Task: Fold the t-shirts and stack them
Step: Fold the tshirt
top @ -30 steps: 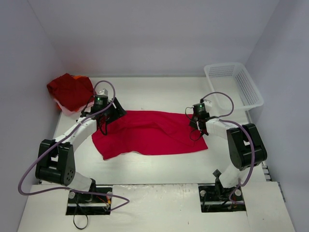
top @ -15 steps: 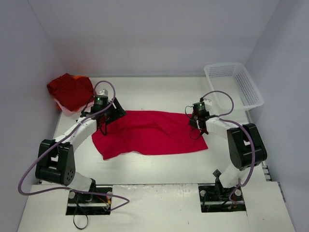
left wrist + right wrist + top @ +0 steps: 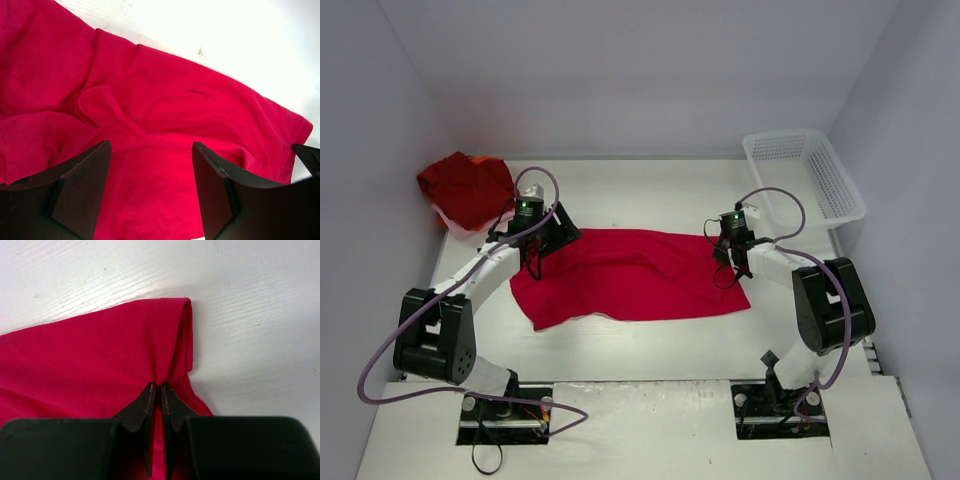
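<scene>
A red t-shirt point(image 3: 630, 275) lies spread and partly folded in the middle of the table. It fills the left wrist view point(image 3: 150, 115) and shows in the right wrist view point(image 3: 90, 360). My left gripper point(image 3: 150, 190) is open and hovers over the shirt's far left part, at its corner in the top view point(image 3: 538, 252). My right gripper point(image 3: 160, 390) is shut on a pinched fold of the shirt's far right edge; it also shows in the top view point(image 3: 730, 258). A bundle of darker red shirts point(image 3: 467, 188) sits at the far left.
A white mesh basket point(image 3: 805, 175) stands at the far right corner. The white table point(image 3: 650, 195) shows bare behind the shirt. Grey walls close the back and sides. Cables loop over both arms.
Almost nothing differs; the right gripper has shifted very slightly on the shirt's right edge. The left arm has not moved.
</scene>
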Controlling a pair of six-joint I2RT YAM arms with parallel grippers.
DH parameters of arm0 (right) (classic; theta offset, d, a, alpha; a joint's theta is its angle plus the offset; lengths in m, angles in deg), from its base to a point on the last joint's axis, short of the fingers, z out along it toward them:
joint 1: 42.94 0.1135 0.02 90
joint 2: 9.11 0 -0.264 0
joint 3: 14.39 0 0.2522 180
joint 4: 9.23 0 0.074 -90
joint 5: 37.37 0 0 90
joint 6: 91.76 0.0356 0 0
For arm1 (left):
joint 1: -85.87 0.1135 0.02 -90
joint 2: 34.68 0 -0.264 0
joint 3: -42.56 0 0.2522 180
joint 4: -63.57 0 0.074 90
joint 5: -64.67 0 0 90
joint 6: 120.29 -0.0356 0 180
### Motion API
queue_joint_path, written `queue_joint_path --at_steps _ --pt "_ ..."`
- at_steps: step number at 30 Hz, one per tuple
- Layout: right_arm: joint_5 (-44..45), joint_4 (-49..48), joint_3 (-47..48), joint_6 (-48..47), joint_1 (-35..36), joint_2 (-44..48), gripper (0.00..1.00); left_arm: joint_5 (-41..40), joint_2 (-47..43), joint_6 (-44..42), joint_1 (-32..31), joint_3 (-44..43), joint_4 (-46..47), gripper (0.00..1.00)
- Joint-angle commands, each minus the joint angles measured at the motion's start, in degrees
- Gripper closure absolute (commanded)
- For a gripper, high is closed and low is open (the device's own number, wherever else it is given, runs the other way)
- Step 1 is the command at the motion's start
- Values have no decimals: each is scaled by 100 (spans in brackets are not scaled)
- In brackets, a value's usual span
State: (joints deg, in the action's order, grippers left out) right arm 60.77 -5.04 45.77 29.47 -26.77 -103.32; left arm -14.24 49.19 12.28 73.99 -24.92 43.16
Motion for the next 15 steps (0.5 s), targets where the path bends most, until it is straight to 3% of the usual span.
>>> queue_joint_path --at_steps 1,15 --pt "205 24 230 -64 1 386 97 7 -284 -64 45 -104 165 40" --pt "425 376 511 -230 -105 668 97 60 -390 -73 89 -60 138 40"
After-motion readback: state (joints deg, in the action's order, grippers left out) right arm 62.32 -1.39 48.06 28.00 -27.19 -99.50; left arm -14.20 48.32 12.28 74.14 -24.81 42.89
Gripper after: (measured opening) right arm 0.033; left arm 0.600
